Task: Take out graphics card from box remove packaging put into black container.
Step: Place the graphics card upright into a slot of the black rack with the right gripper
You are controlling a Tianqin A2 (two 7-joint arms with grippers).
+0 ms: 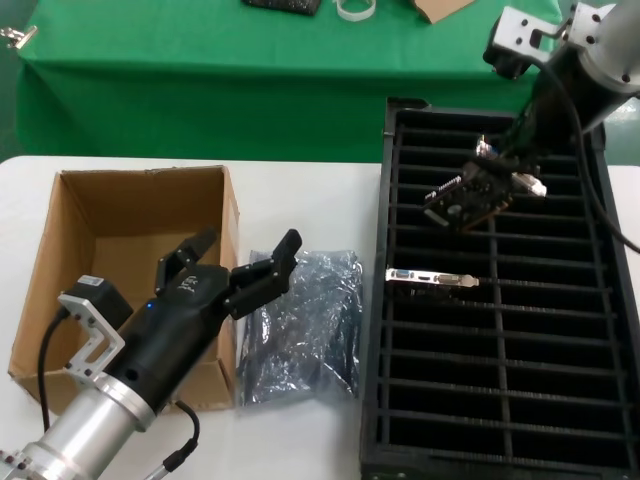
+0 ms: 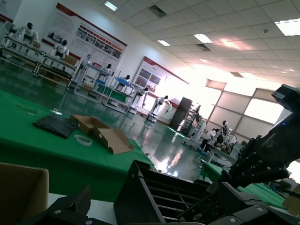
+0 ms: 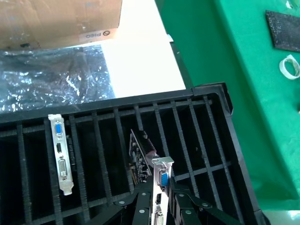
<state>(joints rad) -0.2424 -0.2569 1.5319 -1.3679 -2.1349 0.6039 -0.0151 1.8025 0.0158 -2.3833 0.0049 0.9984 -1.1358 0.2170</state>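
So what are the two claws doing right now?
Left gripper: open, empty, over the box edge.
Right gripper: shut on a graphics card above the black container.

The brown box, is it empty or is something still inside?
Empty, as far as the head view shows: the box is open, with only bare cardboard inside.

Support: white table (green-clothed table behind it, separate)
Left side: brown cardboard box, open, flat on the table
Middle: crinkly antistatic packaging, lying flat, just beside the box
Right side: black container (ribbed slots), on the table, its left wall near the packaging
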